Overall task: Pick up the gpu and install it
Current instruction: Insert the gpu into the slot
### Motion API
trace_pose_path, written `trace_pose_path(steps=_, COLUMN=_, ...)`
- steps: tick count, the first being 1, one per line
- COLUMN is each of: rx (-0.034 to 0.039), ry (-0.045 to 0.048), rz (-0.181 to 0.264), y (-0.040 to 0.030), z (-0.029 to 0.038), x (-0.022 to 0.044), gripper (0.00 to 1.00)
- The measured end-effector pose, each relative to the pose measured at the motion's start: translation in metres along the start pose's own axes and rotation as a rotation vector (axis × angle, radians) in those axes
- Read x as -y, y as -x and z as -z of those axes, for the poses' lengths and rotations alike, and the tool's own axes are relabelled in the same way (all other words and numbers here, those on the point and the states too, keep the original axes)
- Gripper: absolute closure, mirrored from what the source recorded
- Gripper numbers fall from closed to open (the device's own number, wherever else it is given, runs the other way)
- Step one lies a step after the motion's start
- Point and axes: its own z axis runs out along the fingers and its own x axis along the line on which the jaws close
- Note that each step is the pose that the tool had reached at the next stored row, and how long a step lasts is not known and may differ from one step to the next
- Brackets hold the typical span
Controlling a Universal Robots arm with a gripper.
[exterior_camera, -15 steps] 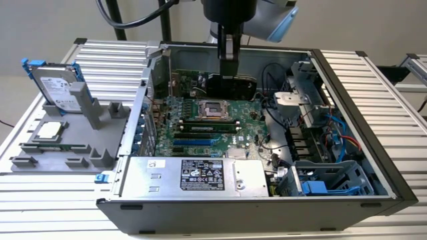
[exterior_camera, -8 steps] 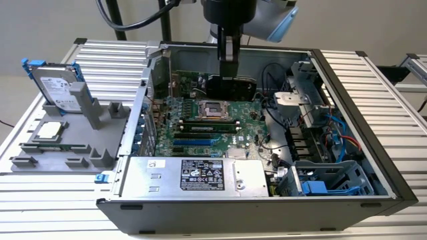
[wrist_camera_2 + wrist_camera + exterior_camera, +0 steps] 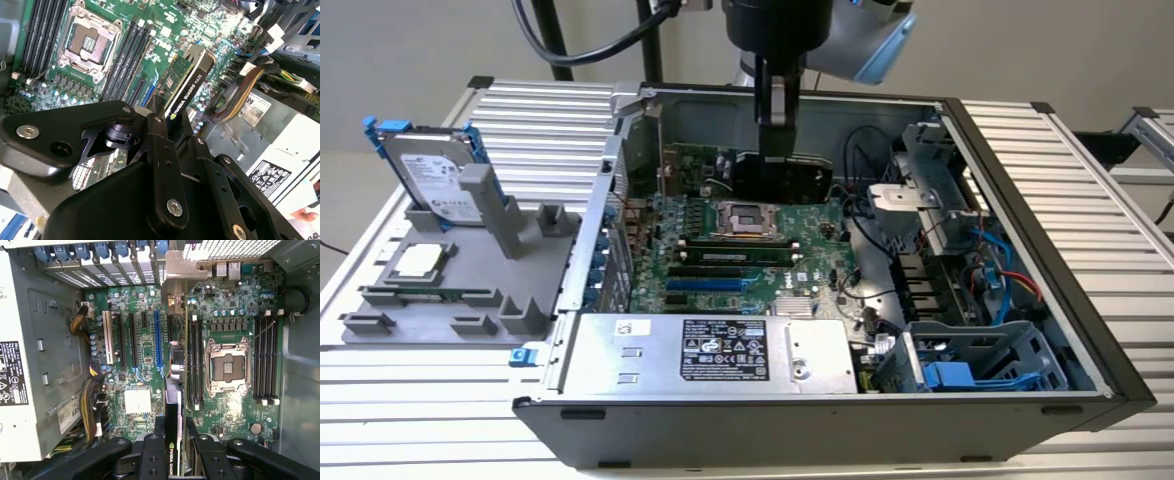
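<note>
In the second wrist view the end effector is clamped on the gpu, its black fingers pinching the card by one long edge. The card hangs edge-on below the grip, suspended above the motherboard — not seated in any slot as far as the frames show.

In the first wrist view the gpu reads as a thin strip, green board on one side, black shroud on the other. Its long axis runs parallel to the expansion slots and the memory slots, toward the rear wall of slot covers. It appears to hang between the blue slot and the CPU socket, so it looks offset from the slot rather than over it, though the depth is hard to judge.

What could go wrong, in my judgement:
- the card's edge connector comes down beside the slot and strikes board components, because of that sideways offset
- the card pivots in the narrow grip when it meets resistance, and jams tilted
- the bracket end catches on the rear wall instead of sliding in behind it

Farther out, the exterior view shows the gpu held upright inside the open computer case, which lies on the table. A hard drive stands in a grey fixture on the exterior view's left.
</note>
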Motion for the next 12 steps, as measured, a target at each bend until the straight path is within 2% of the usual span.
trace_pose_path(steps=12, rx=-0.0019, ry=-0.0002, rz=0.0, y=0.0, z=-0.0029, x=-0.0003, gripper=1.0)
